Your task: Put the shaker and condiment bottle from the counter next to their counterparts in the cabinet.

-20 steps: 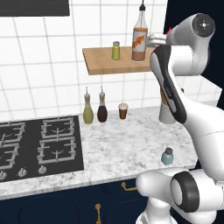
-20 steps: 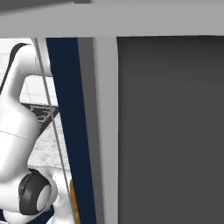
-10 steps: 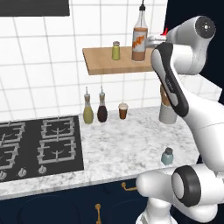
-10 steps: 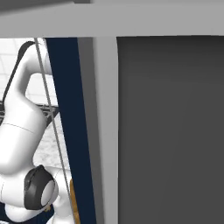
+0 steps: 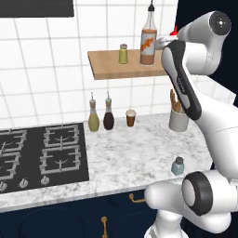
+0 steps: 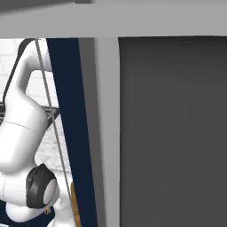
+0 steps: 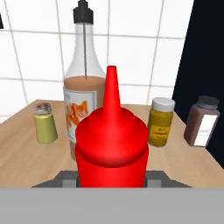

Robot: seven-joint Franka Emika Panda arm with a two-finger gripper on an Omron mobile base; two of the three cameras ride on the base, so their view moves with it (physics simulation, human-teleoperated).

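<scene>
My gripper (image 7: 111, 178) is shut on the red condiment bottle (image 7: 111, 148), whose pointed nozzle rises in the middle of the hand view. It hangs at the right end of the wooden cabinet shelf (image 5: 116, 67), where the red nozzle (image 5: 175, 31) shows beside the gripper (image 5: 170, 39). Just behind it on the shelf stand the counterparts: the tall clear bottle with orange-brown contents (image 7: 83, 96) (image 5: 148, 39) and the yellow-green shaker (image 7: 45, 123) (image 5: 123, 53). The pale blue-grey shaker (image 5: 177, 166) stands on the marble counter (image 5: 135, 153) near its front right edge.
A yellow jar (image 7: 161, 121) and a brown jar (image 7: 201, 121) stand on the shelf's right part. On the counter are two cruets (image 5: 93, 118), a small brown jar (image 5: 130, 117), a utensil pot (image 5: 178, 118) and the black hob (image 5: 37, 153). A dark panel (image 6: 173, 133) blocks the right base view.
The arm has lifted the red bottle a little higher at the shelf's right end; its nozzle now shows beside the tall bottle. The grip has stayed shut.
</scene>
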